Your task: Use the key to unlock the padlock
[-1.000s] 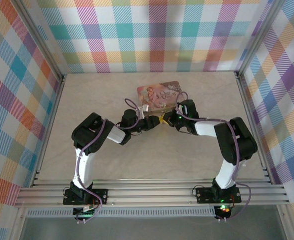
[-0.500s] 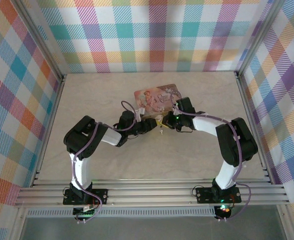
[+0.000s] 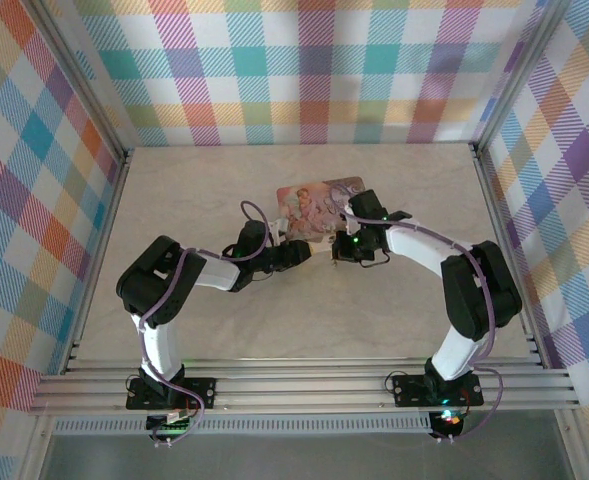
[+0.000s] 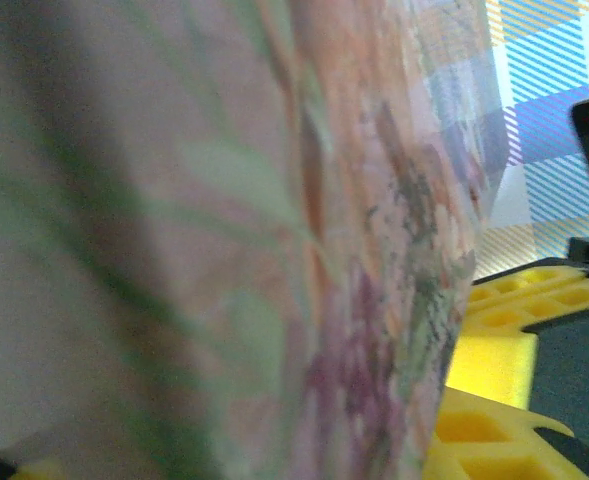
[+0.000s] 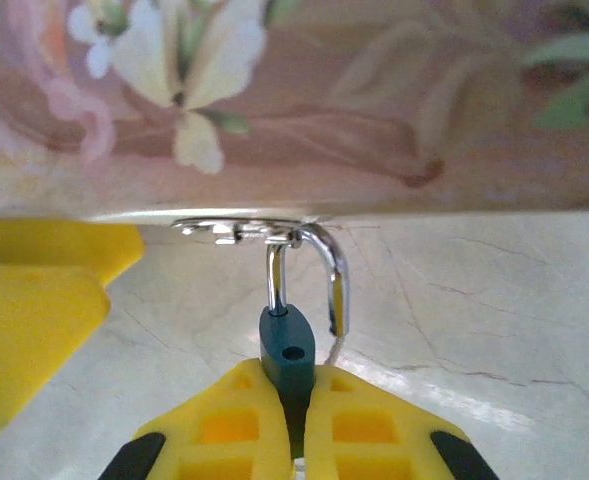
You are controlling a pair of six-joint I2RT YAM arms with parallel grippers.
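under the flowery box's (image 5: 374, 100) edge, by the desk (image 3: 224, 320): teal padlock (image 5: 286, 345) hooked through the metal loop (image 5: 239, 230), squeezed tight by the right pincer (image 5: 289, 400), likely to take it out of the loop now it's open. left pincer (image 3: 297, 251) snug against the box, maybe bracing it; can't tell if clenched or released.

The table (image 3: 194, 190) is a pale slab with marble veins. A box (image 3: 312, 208) with a flower print lies on it near the middle, slightly toward the far edge.
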